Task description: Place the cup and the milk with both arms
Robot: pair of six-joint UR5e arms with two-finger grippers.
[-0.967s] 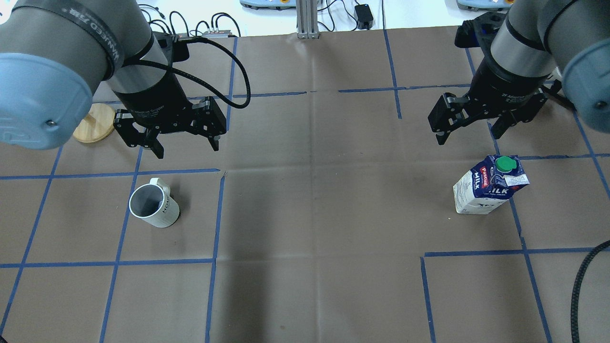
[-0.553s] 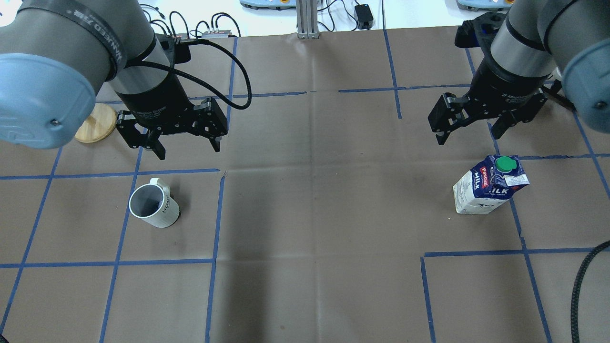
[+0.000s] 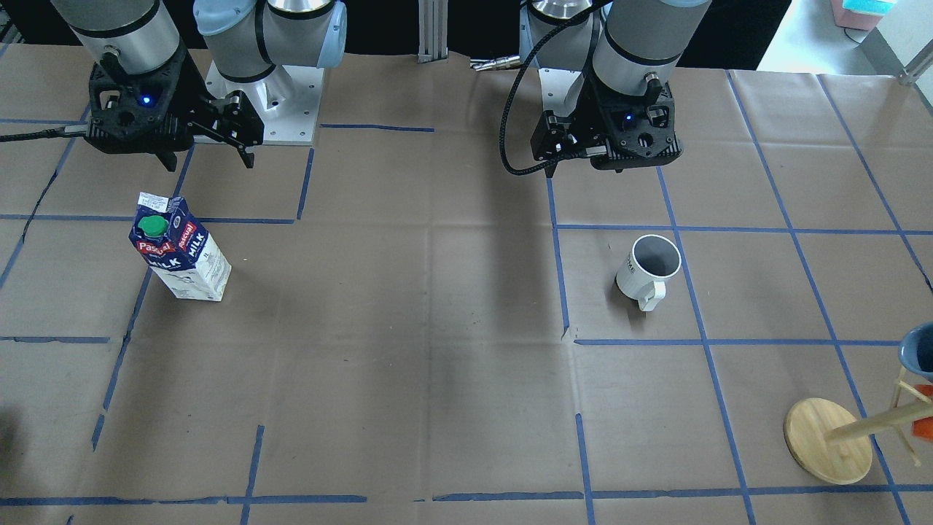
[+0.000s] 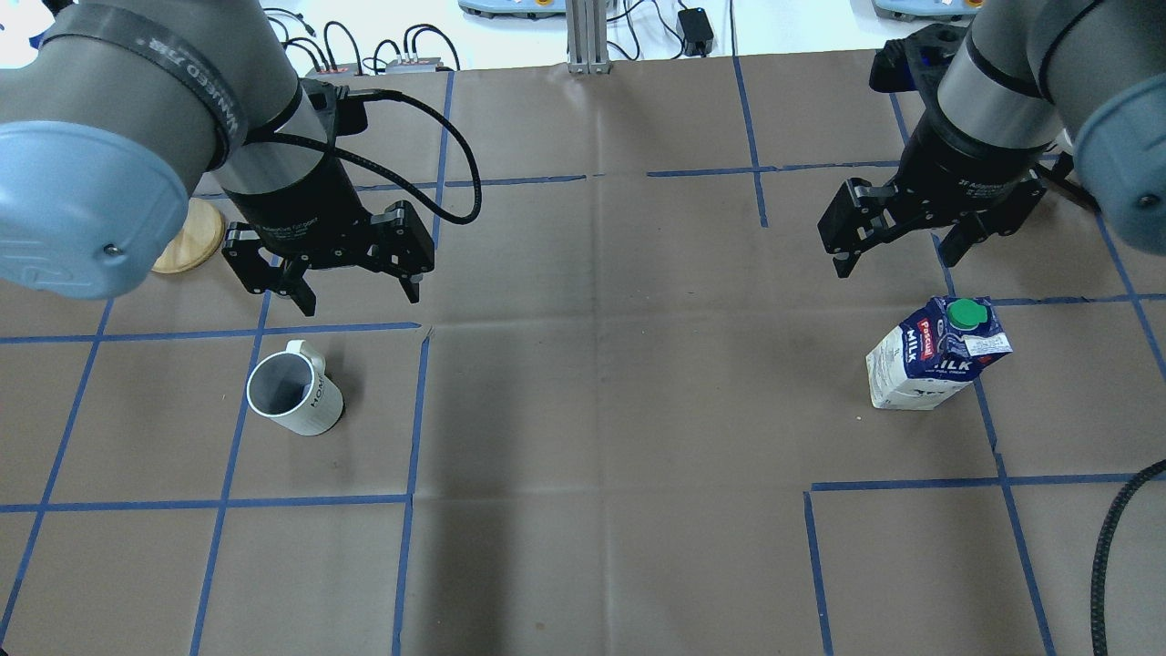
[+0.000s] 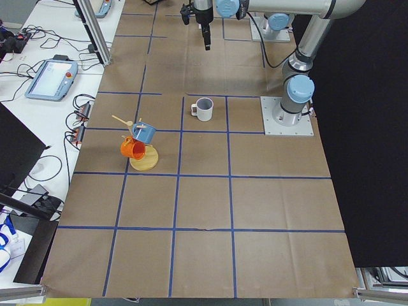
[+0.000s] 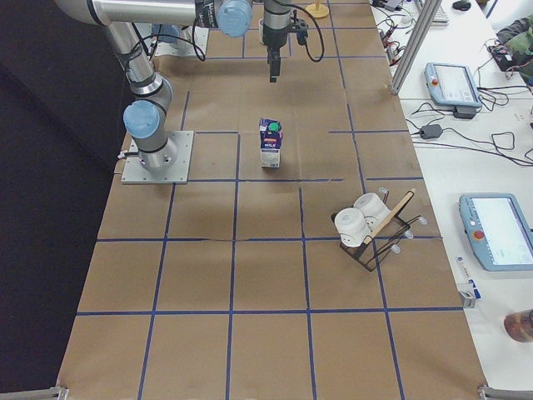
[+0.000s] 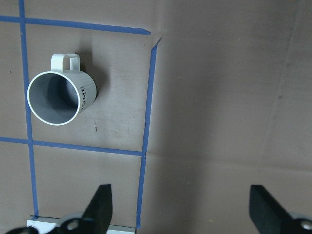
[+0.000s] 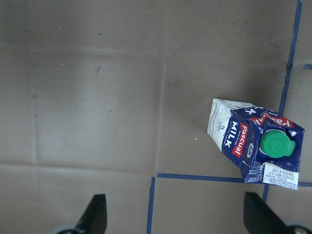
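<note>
The white cup (image 4: pixel 293 394) stands upright on the brown table, handle toward the far side; it also shows in the front view (image 3: pixel 649 270) and the left wrist view (image 7: pixel 61 95). My left gripper (image 4: pixel 359 299) hangs open and empty above the table, just beyond the cup (image 3: pixel 587 169) (image 7: pixel 181 204). The milk (image 4: pixel 934 364), a blue and white carton with a green cap, stands upright on the right (image 3: pixel 178 251) (image 8: pixel 253 146). My right gripper (image 4: pixel 897 262) hangs open and empty beyond the carton and a little to its left (image 3: pixel 210 162) (image 8: pixel 176 214).
A wooden mug tree (image 3: pixel 827 441) with a blue and an orange cup stands at the far left edge; its round base (image 4: pixel 187 237) shows beside my left arm. A wire rack with white cups (image 6: pixel 366 225) stands beyond the milk. A black cable (image 4: pixel 1116 547) hangs at the right edge.
My left gripper has shifted slightly nearer to the cup, staying open. The right gripper, the cup and the milk have not moved.
</note>
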